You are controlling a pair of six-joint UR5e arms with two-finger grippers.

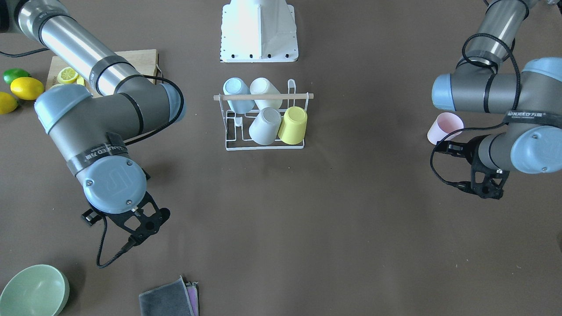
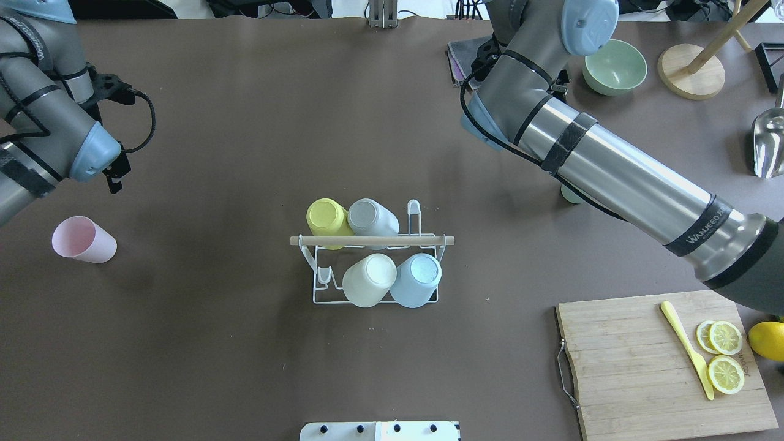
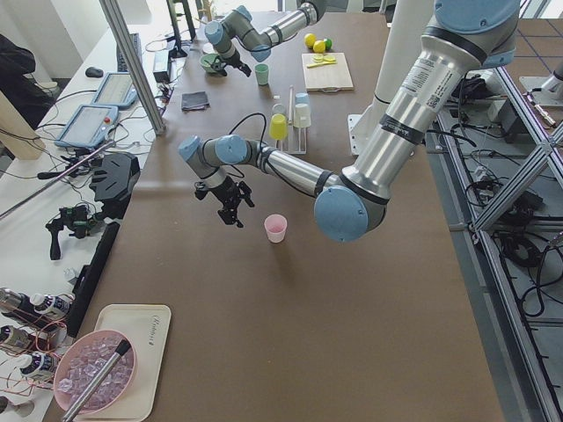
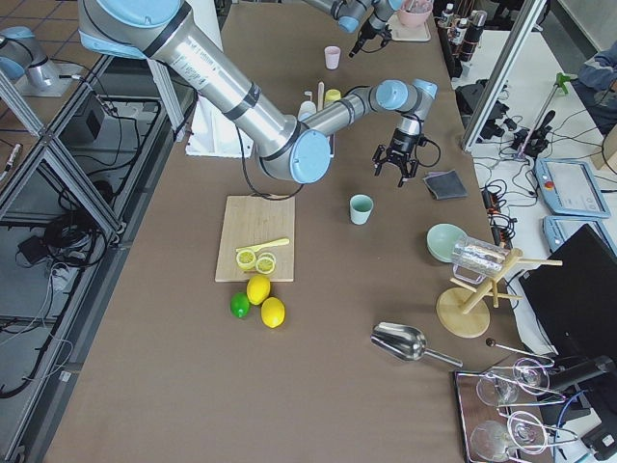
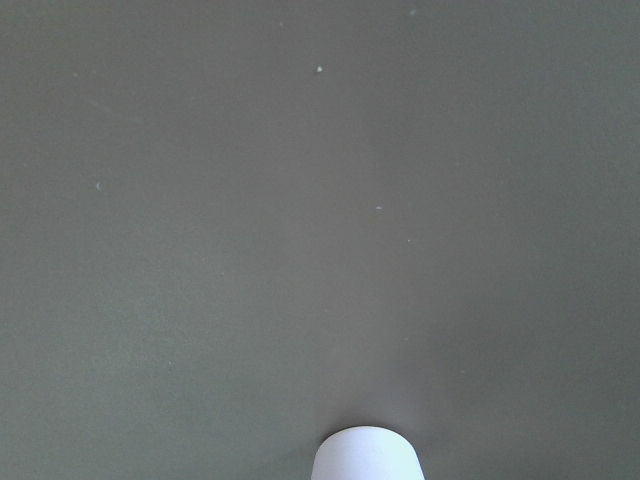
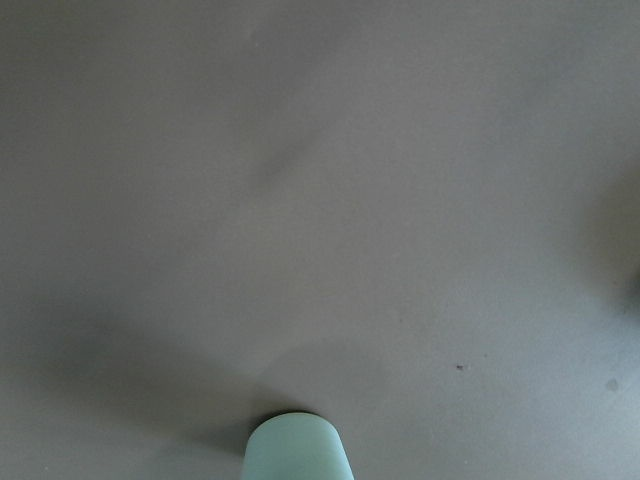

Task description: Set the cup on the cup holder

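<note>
One fixed camera looks steeply down from across the table (image 1: pixel 342 228), the robot's base (image 1: pixel 259 33) at its top; another looks down from behind the robot, so both share the cup holder (image 1: pixel 298 95) mid-frame, mirrored. Two farther cameras look along the table from either end. Each wrist camera points closely at the tabletop, a pink cup (image 5: pixel 366 457) or mint cup (image 6: pixel 297 450) at its bottom edge.

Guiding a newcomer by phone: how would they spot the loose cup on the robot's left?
Find the white wire cup holder with a wooden rod, mid-table. Far left of it in the overhead view, the pale pink plastic cup stands mouth-up, alone on the brown tabletop. No other cup here is pink.
</note>
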